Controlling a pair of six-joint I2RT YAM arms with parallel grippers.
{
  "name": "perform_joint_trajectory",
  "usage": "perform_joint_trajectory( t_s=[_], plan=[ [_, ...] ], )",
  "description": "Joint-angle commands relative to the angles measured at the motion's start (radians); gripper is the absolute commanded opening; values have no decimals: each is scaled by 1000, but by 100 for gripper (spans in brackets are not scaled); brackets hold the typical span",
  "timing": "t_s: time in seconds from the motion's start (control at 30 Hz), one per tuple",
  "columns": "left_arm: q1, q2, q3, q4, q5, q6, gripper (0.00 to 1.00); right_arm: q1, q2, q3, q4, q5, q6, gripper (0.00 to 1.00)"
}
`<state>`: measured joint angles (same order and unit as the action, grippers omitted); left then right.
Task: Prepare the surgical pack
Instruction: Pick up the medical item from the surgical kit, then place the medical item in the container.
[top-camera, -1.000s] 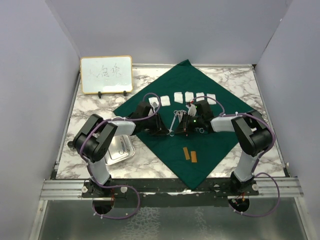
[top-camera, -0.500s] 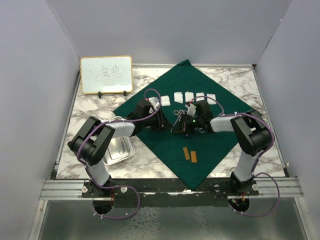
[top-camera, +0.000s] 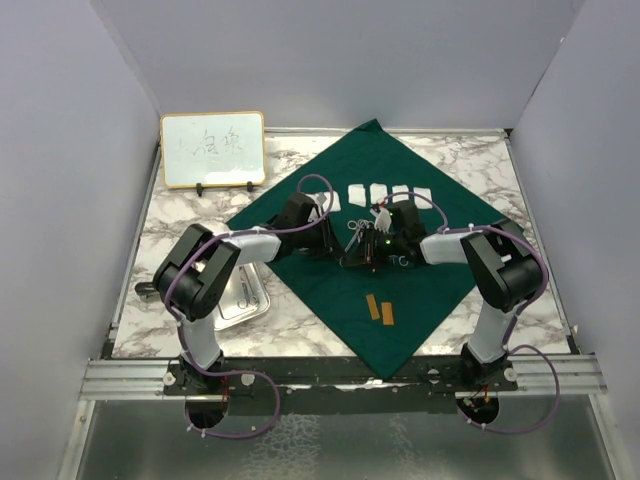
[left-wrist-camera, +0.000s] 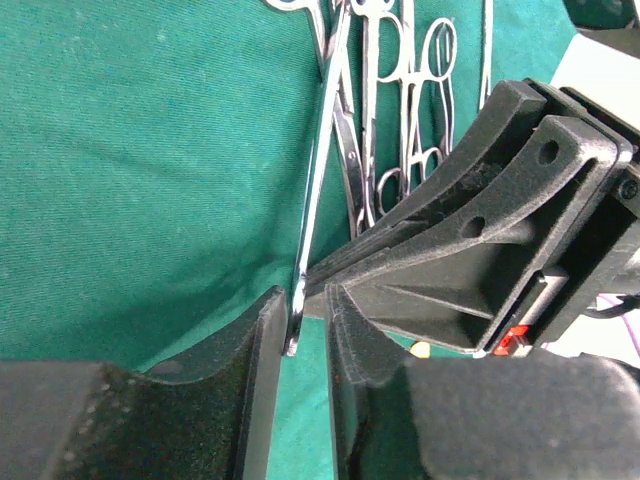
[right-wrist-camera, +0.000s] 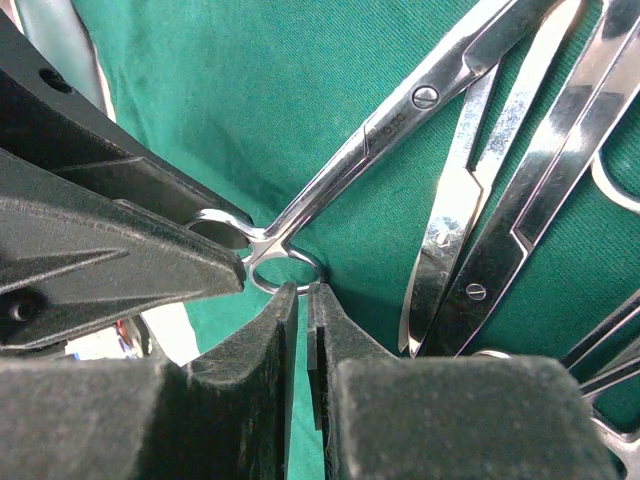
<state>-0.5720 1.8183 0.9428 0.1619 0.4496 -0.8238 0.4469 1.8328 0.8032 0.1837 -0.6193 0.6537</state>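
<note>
The dark green drape (top-camera: 420, 290) of the surgical pack lies spread as a diamond on the marble table. A row of white gauze squares (top-camera: 378, 193) lies along its far side. Silver instruments (top-camera: 355, 228) lie at its middle. My two grippers meet there, tip to tip, at the ring end of one pair of scissors (right-wrist-camera: 400, 110). My right gripper (right-wrist-camera: 302, 288) is pinched shut on one finger ring. My left gripper (left-wrist-camera: 308, 300) is open, and that end of the scissors (left-wrist-camera: 318, 170) rests against its left finger. The steel tray (top-camera: 258, 300) sits off the drape, by the left arm.
A wood-framed whiteboard (top-camera: 212, 148) stands at the back left. Two small brown strips (top-camera: 379, 309) lie on the near part of the drape. More scissors and clamps (right-wrist-camera: 530, 200) lie right beside the held pair. Grey walls close in three sides of the table.
My left arm has reached further right until its jaws meet the right gripper at the scissors, and the jaws have narrowed a little. The right arm has stayed put.
</note>
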Motion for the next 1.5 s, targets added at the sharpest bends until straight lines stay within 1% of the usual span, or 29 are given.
perform_joint_trajectory(
  t_s=[0.0, 0.2, 0.3, 0.4, 0.5, 0.67, 0.77, 0.83, 0.87, 0.93, 0.97, 1.07, 1.17, 1.2, 1.27, 1.37, 1.47],
  plan=[
    [-12, -5, 42, -96, -89, 86, 22, 12, 22, -5, 0, 13, -15, 12],
    [-13, 4, 72, -148, -116, 123, 1, 12, -65, 16, -59, 19, -46, 15],
    [-13, -4, 82, -164, -113, 140, 0, 12, -177, 51, -156, 59, -84, 19],
    [-13, -41, 88, -182, -101, 151, 0, 13, -313, 110, -306, 172, -145, 36],
    [-12, -108, 83, -197, -85, 167, 0, 11, -431, 145, -409, 301, -223, 49],
    [-12, -274, 54, -242, -133, 180, 0, 10, -595, 174, -505, 505, -372, 63],
    [-6, -357, 36, -297, -175, 184, 0, 10, -678, 175, -535, 595, -412, 69],
    [-1, -412, 19, -349, -230, 181, 0, 10, -731, 169, -541, 620, -412, 71],
    [2, -439, 11, -384, -263, 177, 0, 10, -760, 164, -542, 619, -413, 74],
    [6, -505, -11, -455, -359, 155, 0, 10, -821, 145, -531, 621, -414, 89],
    [7, -542, -24, -490, -414, 134, 0, 10, -849, 136, -527, 630, -417, 92],
    [9, -659, -64, -611, -608, 61, 0, 10, -924, 124, -533, 676, -422, 95],
    [9, -770, -104, -743, -802, -40, 0, 10, -978, 119, -534, 706, -428, 96],
    [9, -806, -122, -772, -846, -72, 0, 10, -991, 115, -532, 716, -427, 97],
    [11, -870, -153, -821, -912, -126, 0, 10, -1008, 110, -527, 729, -424, 97],
    [12, -925, -186, -890, -970, -200, 0, 10, -1014, 100, -520, 734, -423, 97],
    [16, -948, -226, -913, -984, -206, 0, 10, -1007, 95, -525, 737, -419, 97]
  ],
)
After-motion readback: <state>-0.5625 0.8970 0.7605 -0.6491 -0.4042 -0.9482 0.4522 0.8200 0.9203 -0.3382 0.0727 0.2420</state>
